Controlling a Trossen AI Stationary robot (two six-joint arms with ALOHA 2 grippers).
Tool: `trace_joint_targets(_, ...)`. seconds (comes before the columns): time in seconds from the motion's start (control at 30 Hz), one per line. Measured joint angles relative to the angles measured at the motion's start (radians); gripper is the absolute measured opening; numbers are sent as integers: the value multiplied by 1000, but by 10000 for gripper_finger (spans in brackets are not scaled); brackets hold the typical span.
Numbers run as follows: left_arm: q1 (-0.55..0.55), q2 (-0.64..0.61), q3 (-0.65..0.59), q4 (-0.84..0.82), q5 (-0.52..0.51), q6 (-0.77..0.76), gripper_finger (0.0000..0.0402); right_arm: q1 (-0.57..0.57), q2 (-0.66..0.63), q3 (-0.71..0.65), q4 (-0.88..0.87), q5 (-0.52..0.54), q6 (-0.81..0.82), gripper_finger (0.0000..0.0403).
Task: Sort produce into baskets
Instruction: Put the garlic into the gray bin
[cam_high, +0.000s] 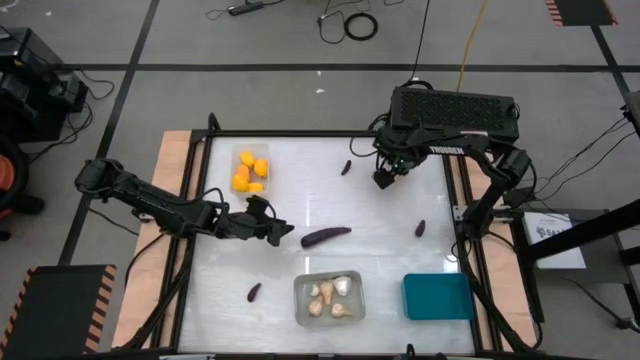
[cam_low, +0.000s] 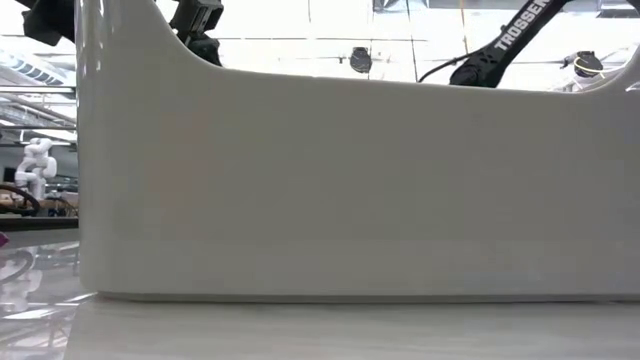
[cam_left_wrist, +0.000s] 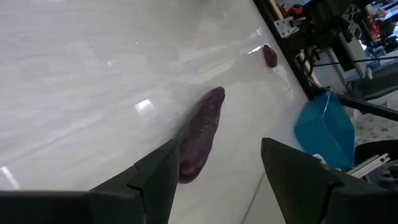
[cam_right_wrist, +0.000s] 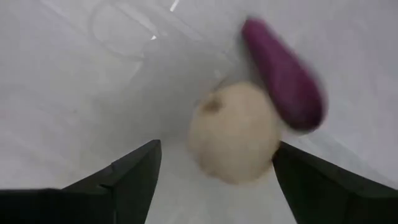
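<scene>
My left gripper (cam_high: 284, 233) is open and raised over the table's middle. A long dark purple eggplant (cam_high: 325, 237) lies on the table just ahead of it. In the left wrist view the eggplant's (cam_left_wrist: 200, 130) near end lies beside one finger of my left gripper (cam_left_wrist: 217, 146). My right gripper (cam_high: 384, 179) is open at the far side. Its wrist view shows a cream garlic bulb (cam_right_wrist: 233, 130) lying against a small eggplant (cam_right_wrist: 283, 74), just ahead of my right gripper's (cam_right_wrist: 216, 149) open fingers. Other small eggplants (cam_high: 421, 228) (cam_high: 254, 292) lie loose on the table. My left gripper comes at the long eggplant slanting down from the table's left, along its length. The eggplant's near end (cam_left_wrist: 185, 169) lies below and ahead of the fingers. They do not touch. The eggplant lies flat on the table.
A clear bin (cam_high: 250, 170) with orange-yellow pieces stands far left. A grey translucent bin (cam_high: 330, 298) with garlic bulbs stands at the near edge, and its wall (cam_low: 350, 180) fills the low view. A teal bin (cam_high: 437, 296) stands near right. A black vented box (cam_high: 455, 108) stands beyond the far edge.
</scene>
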Motion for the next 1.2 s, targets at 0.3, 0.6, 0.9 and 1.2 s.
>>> trace_joint_targets(0.3, 0, 0, 0, 1, 5, 25, 232, -2, 0, -7, 3, 6, 0, 181)
trace_joint_targets(0.6, -3, 0, 0, 1, 33, 26, 232, 4, -1, -7, -5, -14, 4, 42)
trace_joint_targets(0.9, -46, 0, 0, 1, 34, 28, 232, 156, -82, -7, -25, -188, 72, 20)
trace_joint_targets(1.2, -79, 0, 0, 0, 34, 118, 232, 483, -240, -7, 79, -243, 261, 15)
